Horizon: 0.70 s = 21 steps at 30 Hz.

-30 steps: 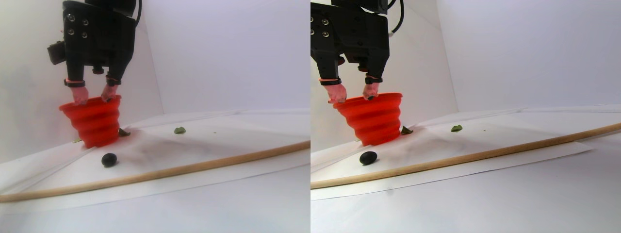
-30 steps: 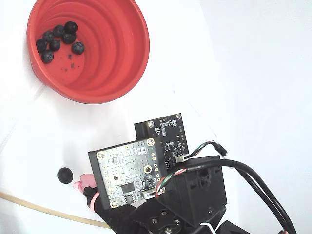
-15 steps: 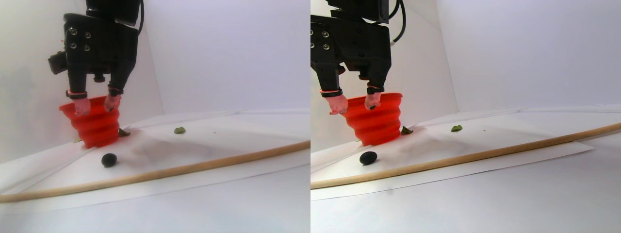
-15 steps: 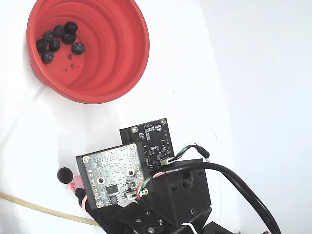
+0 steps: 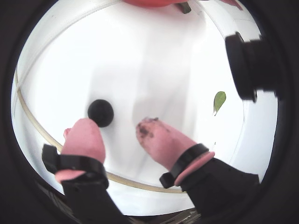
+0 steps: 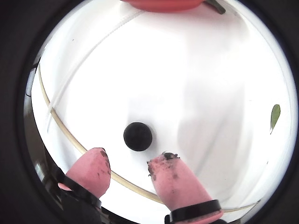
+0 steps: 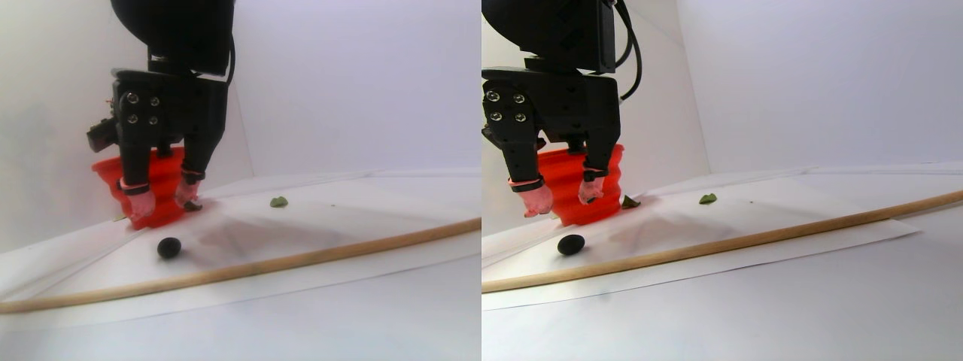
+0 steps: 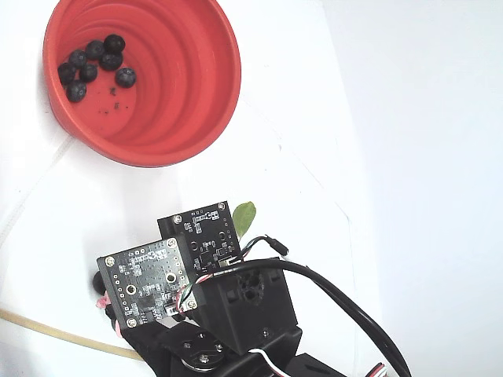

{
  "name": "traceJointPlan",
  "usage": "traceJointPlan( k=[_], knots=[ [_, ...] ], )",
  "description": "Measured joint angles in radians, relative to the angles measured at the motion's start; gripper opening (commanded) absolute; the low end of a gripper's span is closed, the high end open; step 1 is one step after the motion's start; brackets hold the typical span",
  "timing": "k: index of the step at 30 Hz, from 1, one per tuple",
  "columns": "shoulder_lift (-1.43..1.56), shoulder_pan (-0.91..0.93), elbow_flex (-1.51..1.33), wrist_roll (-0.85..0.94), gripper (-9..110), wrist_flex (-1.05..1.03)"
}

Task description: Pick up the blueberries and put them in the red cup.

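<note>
Tool (image 6: 128, 170) spread empty above the last loose blueberry (image 6: 138, 136).
Berry lies on the tabletop (image 7: 338, 301) near the red cup (image 8: 189, 94); being round, an off-centre squeeze could roll it toward the wooden stick (image 7: 301, 258).

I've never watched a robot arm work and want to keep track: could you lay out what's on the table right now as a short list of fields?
loose berry: one blueberry on the white sheet, untouched
gripper: gripper open, pink fingertips just short of that berry, nothing held
red cup: red cup upright, eight berries on its bottom
leaf: green leaf lying apart from the berry
stick: wooden rod lying across the sheet
</note>
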State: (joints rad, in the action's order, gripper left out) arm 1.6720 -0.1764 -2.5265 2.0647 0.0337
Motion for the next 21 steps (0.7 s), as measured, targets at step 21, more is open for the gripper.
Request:
traceJointPlan(
  k=[21],
  knots=[
    [-0.206, 0.009, 0.051, 0.061, 20, 0.167]
  ],
)
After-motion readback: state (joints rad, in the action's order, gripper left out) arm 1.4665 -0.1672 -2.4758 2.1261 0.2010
